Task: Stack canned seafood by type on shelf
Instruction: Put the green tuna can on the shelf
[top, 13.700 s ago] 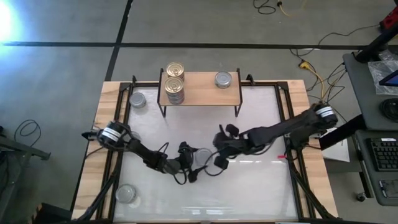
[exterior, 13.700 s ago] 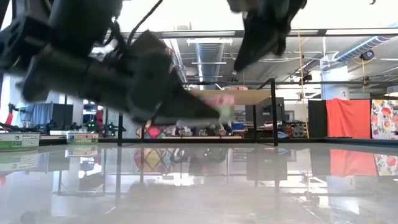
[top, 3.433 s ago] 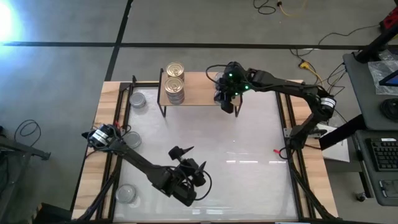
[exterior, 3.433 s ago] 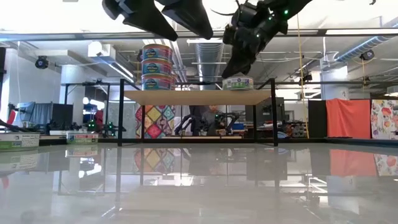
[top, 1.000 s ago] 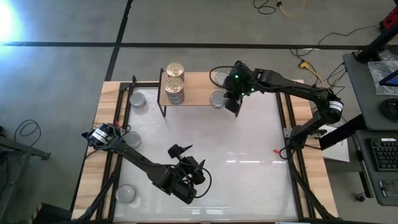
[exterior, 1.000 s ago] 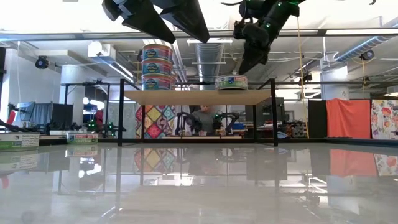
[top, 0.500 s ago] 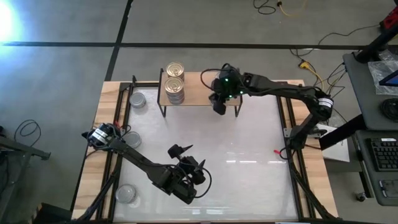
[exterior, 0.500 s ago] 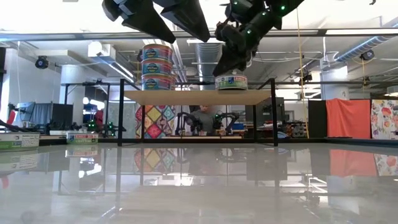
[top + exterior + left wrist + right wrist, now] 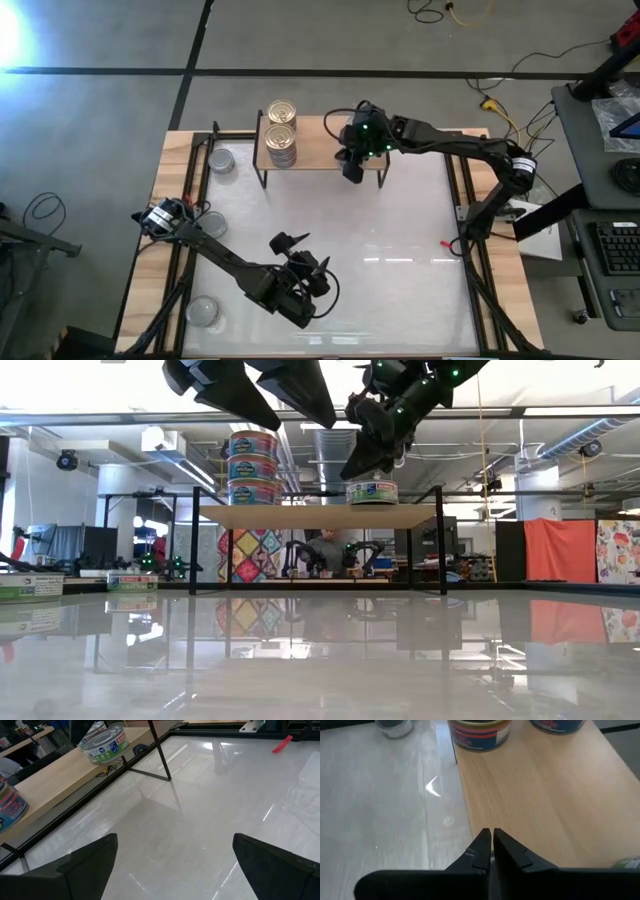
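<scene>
The shelf (image 9: 320, 143) stands at the far middle of the table (image 9: 420, 290), its light board top on thin black legs. On its left part are 2 piles of gold-lidded tins: in the high view the near pile (image 9: 281, 141) and the far one (image 9: 282, 112) sit close together, and in the low view they show as a column 3 tins tall (image 9: 252, 468). On the right part of the board 2 silver-lidded tins stand upright, one behind the other; from above they are hidden under the right arm. The right gripper (image 9: 352, 168) hangs over the near right part of the shelf with its jaws pressed together and nothing between them; in the right wrist view its fingertips (image 9: 482, 845) meet over the bare wood, and the 2 tins lie just beside and below it, apart from the jaws. 3 more silver-lidded tins lie on the table: 1 at the far left (image 9: 221, 160) beside the shelf, 1 at the left edge (image 9: 210, 223) and 1 at the near left corner (image 9: 203, 311). The left gripper (image 9: 300, 290) waits over the near middle of the table, well apart from the shelf, its jaws spread wide and empty, as the left wrist view shows.
</scene>
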You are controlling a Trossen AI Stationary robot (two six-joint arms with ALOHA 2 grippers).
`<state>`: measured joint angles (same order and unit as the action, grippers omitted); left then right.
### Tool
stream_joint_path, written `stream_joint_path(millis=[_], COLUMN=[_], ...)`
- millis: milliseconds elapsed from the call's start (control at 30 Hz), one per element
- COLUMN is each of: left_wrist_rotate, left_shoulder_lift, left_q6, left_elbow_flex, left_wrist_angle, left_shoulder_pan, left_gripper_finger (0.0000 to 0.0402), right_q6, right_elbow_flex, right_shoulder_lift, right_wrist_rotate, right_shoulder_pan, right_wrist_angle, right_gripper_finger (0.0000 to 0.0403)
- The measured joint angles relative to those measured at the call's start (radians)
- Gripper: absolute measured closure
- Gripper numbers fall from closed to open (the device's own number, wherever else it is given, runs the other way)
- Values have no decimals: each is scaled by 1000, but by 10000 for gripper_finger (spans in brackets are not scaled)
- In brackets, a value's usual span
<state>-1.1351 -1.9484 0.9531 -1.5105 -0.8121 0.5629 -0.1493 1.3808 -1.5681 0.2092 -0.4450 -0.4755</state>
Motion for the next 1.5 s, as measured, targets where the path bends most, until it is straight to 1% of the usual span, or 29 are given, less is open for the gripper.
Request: stream_joint_path(millis=[67,167,233,367,500,767,900,1067,1200,1300,1433,1500], left_wrist_rotate=[0,1,1,1,2,10,11,11,11,11,11,11], left_shoulder_lift=[0,0,0,0,0,-7,-7,-7,-7,-7,-7,-7], left_q6=[0,7,8,8,8,3,2,2,2,2,2,2], left_elbow_flex=[0,0,0,0,0,0,0,0,0,0,0,0], left_wrist_angle=[4,12,20,27,31,34,33,34,34,34,34,34], left_shoulder_pan=[0,0,0,0,0,0,1,1,1,1,1,1], left_gripper_finger=[23,23,23,23,23,23,23,23,23,23,23,23], right_q6=[-1,-2,-3,-3,-1,-1,-4,-9,-9,-9,1,1], right_elbow_flex=[0,0,0,0,-2,-2,1,3,3,3,3,2], right_shoulder_lift=[0,0,0,-5,-23,-30,-25,-23,-21,-20,-18,-11], right_wrist_rotate=[-5,-53,-60,-59,-19,-28,-102,-148,-211,-220,-266,-267], right_shoulder_pan=[-1,-1,-3,-3,-1,-6,-11,-25,-42,-57,-68,-72], right_wrist_angle=[1,1,1,1,-2,-1,-21,-51,-68,-69,-69,-73], right_gripper_finger=[390,390,390,390,390,390,390,390,390,390,390,390])
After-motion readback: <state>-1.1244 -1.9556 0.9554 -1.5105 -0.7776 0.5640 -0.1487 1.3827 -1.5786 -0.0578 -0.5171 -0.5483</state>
